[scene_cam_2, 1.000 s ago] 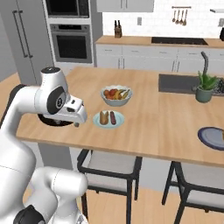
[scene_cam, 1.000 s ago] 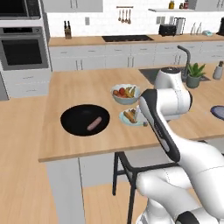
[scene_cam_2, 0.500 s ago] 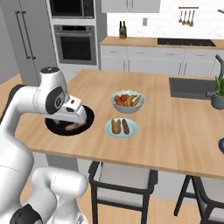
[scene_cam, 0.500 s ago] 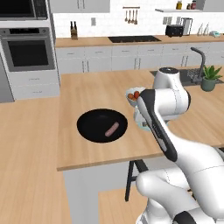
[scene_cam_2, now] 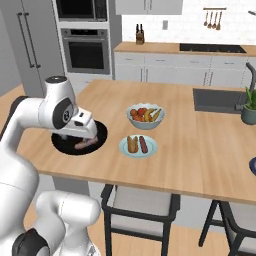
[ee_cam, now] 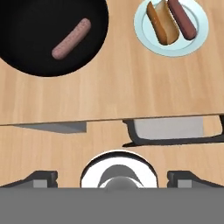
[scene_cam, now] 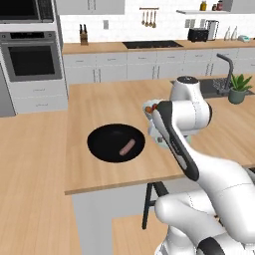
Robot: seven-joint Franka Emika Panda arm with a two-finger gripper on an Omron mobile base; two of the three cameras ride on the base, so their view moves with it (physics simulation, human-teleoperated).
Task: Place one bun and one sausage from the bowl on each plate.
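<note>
My base has rolled on since a second ago, so the whole kitchen has slid across both base views; the things on the bench [scene_cam_2: 200, 165] lie as they did. My pincer [ee_cam: 112, 177] hangs over the near edge of the bench with its tips wide apart and nothing between them. Beyond it, the black bowl [ee_cam: 26, 39] sits on the left with one pinkish sausage [ee_cam: 71, 38] lying on its floor. Just right of the bowl, apart from it, stands the pale blue plate [ee_cam: 144, 35], carrying a bun [ee_cam: 161, 27] and a darker sausage side by side. Farther back, close behind the plate, is the grey fruit bowl [scene_cam_2: 145, 116]. At the far right edge a darker plate [scene_cam_2: 253, 166] peeks in.
</note>
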